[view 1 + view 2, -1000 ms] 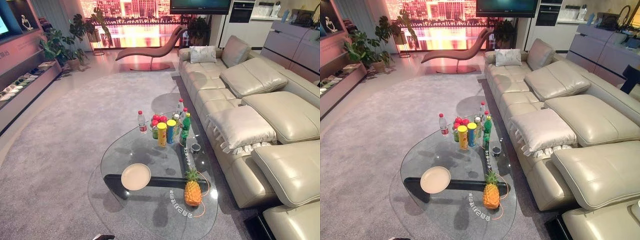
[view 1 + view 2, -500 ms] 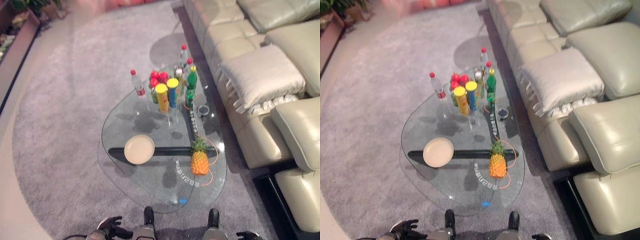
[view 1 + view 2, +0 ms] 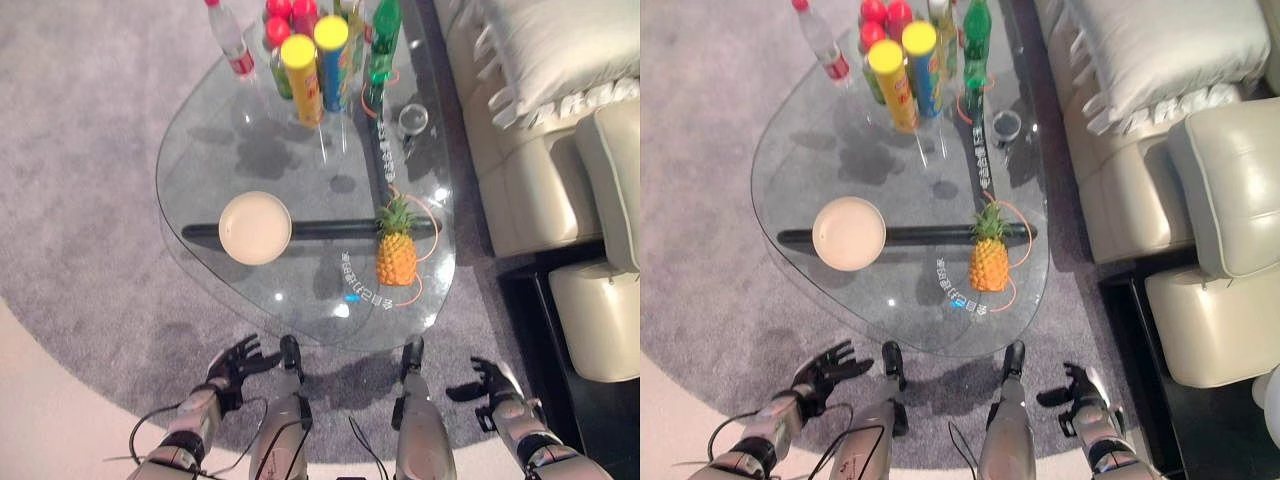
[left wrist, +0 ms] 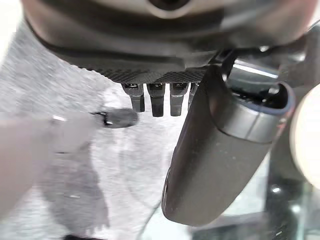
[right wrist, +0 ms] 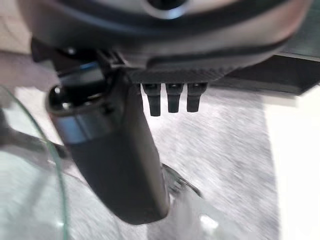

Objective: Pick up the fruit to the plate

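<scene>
Both hands (image 3: 237, 362) now nearer table (image 3: 200, 150), open

You are working in a home living room or a showroom staged as one. A glass coffee table (image 3: 200, 130) stands on grey carpet (image 3: 70, 200). Just beside it runs a cream leather sofa (image 3: 530, 190) with a tasselled cushion (image 3: 560, 50). On the table you see household snacks and drinks: a pineapple (image 3: 396, 258), a plate (image 3: 255, 228), tall snack cans (image 3: 302, 78), a green bottle (image 3: 381, 45) and a water bottle (image 3: 228, 40).
</scene>
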Motion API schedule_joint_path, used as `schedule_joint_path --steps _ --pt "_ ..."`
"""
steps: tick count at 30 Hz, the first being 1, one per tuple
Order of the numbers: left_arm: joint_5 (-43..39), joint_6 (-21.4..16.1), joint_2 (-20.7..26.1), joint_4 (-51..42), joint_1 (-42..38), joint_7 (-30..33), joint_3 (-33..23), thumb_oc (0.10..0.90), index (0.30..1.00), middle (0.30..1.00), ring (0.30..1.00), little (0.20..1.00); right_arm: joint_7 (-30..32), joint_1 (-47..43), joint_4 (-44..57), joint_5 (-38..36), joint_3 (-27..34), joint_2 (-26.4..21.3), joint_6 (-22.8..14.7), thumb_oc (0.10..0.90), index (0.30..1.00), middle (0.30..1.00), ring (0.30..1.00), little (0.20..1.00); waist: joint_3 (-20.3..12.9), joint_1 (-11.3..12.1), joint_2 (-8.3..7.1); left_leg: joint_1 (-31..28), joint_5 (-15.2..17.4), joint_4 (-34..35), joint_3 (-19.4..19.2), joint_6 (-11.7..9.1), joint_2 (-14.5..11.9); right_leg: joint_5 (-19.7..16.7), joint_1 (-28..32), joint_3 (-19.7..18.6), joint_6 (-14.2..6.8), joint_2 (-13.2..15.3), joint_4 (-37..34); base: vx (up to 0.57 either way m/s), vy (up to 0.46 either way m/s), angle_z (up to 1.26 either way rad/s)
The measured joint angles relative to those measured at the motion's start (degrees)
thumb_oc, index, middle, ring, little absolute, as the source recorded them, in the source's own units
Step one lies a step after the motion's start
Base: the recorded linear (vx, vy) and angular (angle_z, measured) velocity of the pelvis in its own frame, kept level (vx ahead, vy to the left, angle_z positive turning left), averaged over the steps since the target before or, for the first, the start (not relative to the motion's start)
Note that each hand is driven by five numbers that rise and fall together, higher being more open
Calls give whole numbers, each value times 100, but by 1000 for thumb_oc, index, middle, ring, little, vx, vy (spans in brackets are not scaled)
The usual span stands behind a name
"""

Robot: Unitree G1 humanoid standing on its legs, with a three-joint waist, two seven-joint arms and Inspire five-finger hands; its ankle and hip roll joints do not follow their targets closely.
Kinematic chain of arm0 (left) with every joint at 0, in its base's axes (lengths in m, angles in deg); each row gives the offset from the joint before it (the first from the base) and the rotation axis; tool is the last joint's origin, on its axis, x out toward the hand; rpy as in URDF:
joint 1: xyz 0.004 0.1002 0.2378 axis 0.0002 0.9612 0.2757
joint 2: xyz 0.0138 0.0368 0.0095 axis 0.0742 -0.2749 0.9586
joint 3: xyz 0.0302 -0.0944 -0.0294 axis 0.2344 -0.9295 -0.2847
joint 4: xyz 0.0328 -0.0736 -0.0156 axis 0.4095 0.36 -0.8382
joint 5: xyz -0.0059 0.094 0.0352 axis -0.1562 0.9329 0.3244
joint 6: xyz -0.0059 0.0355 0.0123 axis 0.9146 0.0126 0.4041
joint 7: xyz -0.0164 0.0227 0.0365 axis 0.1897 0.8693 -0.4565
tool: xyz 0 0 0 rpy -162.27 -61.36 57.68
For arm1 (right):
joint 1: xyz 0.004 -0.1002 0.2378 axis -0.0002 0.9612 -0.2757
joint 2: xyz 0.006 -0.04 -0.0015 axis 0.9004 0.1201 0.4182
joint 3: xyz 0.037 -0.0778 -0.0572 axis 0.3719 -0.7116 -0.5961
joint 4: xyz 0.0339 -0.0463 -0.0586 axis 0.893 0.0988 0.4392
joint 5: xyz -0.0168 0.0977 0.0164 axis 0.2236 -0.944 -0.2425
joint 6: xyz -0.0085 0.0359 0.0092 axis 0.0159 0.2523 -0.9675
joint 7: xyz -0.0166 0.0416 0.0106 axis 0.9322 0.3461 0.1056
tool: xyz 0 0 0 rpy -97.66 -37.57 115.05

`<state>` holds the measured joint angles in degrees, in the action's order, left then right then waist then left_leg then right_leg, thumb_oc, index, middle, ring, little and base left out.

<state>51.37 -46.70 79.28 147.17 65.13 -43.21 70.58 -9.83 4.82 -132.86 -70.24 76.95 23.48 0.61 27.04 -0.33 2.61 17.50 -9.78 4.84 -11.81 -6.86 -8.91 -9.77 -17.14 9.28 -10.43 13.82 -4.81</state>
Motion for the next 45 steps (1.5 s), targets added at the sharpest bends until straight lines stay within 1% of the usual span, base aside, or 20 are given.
schedule_joint_path --steps 2,6,11,15,17,21,22,28,36,38,41,45 --pt "-89 -54 13 -25 -207 67 1 800 900 900 900 900 124 -248 40 -4 -1 -23 -92 800 900 900 900 900 194 1 -3 103 -32 -7 23 19 20 -15 -108 2 -2 16 55 -134 -25 7" --pt "-106 -48 65 -33 -462 158 8 800 900 900 900 900 156 -601 67 -198 -13 -32 -148 800 900 900 900 900 285 13 -43 443 -34 -222 122 22 33 7 -424 3 -8 43 276 -131 -32 6" --pt "-105 -43 197 -35 -718 353 52 800 900 900 900 900 195 -866 245 -295 -32 -43 -175 800 900 900 900 900 308 9 -83 1039 -12 -716 294 44 -15 344 -1147 -22 49 107 1177 -88 -42 8" --pt "-103 -35 261 -28 -754 496 51 800 900 900 900 900 223 -979 269 -457 -33 -48 -177 800 900 900 900 900 321 20 -118 1424 94 -1103 356 55 -49 557 -1595 -89 73 140 1681 -49 -19 1" --pt "-100 -30 262 -23 -758 593 52 800 900 900 900 900 290 -1035 281 -509 -33 -55 -175 800 900 900 900 900 325 17 -127 1700 135 -1323 383 77 -69 594 -1884 -177 106 143 1919 -17 3 -1" --pt "-99 -31 251 -37 -760 712 52 800 900 900 900 900 326 -1072 283 -620 -33 -62 -179 800 900 900 900 900 328 13 -133 1969 164 -1506 435 52 -90 601 -2179 -202 124 173 2101 -16 1 -1" --pt "-99 -42 248 -34 -779 795 53 800 900 900 900 900 343 -1085 284 -622 -35 -63 -179 800 900 900 900 900 340 14 -153 2009 164 -1513 439 51 -89 601 -2253 -221 124 173 2146 0 0 0" --pt "-89 -54 246 -36 -826 918 52 800 900 900 900 900 414 -1176 295 -703 -37 -68 -200 800 900 900 900 900 343 12 -158 2234 163 -1617 458 51 -118 596 -2472 -225 131 157 2260 -6 -12 -2" --pt "-77 -63 247 -36 -828 1032 53 800 900 900 900 900 491 -1337 295 -814 -37 -73 -244 800 900 900 900 900 343 27 -158 2267 144 -1598 467 79 -107 628 -2510 -192 186 171 2296 1 -2 0" --pt "-75 -65 249 -35 -839 1031 53 800 900 900 900 900 611 -1360 283 -849 -36 -74 -243 800 900 900 900 900 343 31 -158 2267 146 -1598 474 77 -102 645 -2513 -185 185 179 2318 12 -13 4" --pt "-64 -78 262 -31 -847 1031 54 800 900 900 900 900 1055 -1427 230 -963 -4 -95 -236 800 900 900 900 900 343 34 -158 2266 147 -1602 492 76 -99 677 -2514 -180 192 185 2355 17 -11 2" --pt "-54 -92 282 -26 -846 1031 68 800 900 900 900 900 1580 -1469 155 -1301 315 -188 -243 800 900 900 900 900 343 46 -158 2266 147 -1604 497 76 -99 678 -2512 -178 192 183 2359 0 0 0"
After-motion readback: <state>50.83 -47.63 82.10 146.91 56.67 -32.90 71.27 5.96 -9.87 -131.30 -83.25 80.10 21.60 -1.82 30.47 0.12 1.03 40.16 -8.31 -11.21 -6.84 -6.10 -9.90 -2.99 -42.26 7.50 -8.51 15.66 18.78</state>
